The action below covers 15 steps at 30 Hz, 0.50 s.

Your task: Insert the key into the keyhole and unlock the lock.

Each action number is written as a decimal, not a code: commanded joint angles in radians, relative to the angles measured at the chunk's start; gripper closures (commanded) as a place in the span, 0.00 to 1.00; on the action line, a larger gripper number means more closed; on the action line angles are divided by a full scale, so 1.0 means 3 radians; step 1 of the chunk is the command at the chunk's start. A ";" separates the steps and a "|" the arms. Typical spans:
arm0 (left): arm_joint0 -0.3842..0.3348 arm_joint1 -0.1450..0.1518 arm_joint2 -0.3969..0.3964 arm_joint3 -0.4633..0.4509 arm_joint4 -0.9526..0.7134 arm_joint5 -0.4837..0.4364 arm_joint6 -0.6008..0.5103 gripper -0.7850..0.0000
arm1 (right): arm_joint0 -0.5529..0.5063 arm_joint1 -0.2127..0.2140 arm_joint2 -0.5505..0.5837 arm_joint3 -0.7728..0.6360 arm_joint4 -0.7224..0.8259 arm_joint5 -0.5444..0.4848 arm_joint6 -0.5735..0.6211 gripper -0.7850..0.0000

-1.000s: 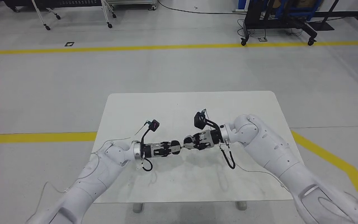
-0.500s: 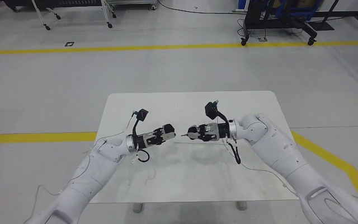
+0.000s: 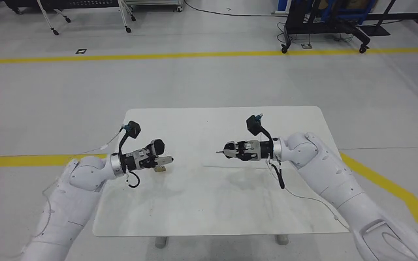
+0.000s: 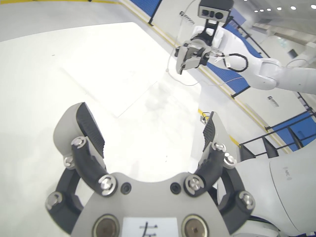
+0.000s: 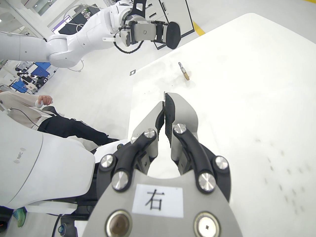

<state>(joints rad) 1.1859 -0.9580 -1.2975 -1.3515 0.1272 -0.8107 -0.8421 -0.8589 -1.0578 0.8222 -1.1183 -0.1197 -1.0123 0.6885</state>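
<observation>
1. Gripping the key (image 5: 164, 95) - the right gripper (image 5: 165, 103) has its fingers pressed together on it, and only a thin silver tip sticks out past the pads.
2. Top view: the right gripper (image 3: 226, 151) hangs over the table (image 3: 261, 202) near its middle, pointing toward the other arm.
3. Left gripper (image 4: 145, 122) - fingers spread wide with nothing between them; ribbed black pads (image 4: 90, 127) face each other above the white tabletop.
4. The lock (image 5: 184, 72) lies flat on the table, brass body with a silver shackle, and nothing holds it.
5. Top view: the lock (image 3: 160, 169) is just beside the left gripper (image 3: 163, 159), toward the table's left side.
6. Right wrist view: the left gripper is raised above the surface and the lock sits below it, apart.
7. The two grippers face each other, well apart; key and lock are well apart too.
</observation>
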 commanded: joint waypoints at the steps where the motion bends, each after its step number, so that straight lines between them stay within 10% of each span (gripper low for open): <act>1: 0.0172 0.0051 -0.0221 -0.0203 0.0239 0.0188 0.0007 0.00 | 0.0000 0.0000 0.0000 0.0000 0.0000 0.0000 0.0000 1.00; 5: 0.0451 0.0106 -0.0453 -0.0572 0.0969 0.0664 0.0159 0.00 | 0.0000 0.0000 0.0000 0.0000 0.0000 0.0000 0.0000 1.00; 15: 0.0474 0.0056 -0.0013 -0.0646 0.1970 0.1309 0.0266 0.00 | 0.0000 0.0000 0.0000 0.0000 0.0000 0.0000 0.0000 1.00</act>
<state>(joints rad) 1.3335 -0.9400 -1.3123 -1.5503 0.6966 -0.4261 -0.7619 -0.8589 -1.0578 0.8222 -1.1183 -0.1197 -1.0123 0.6885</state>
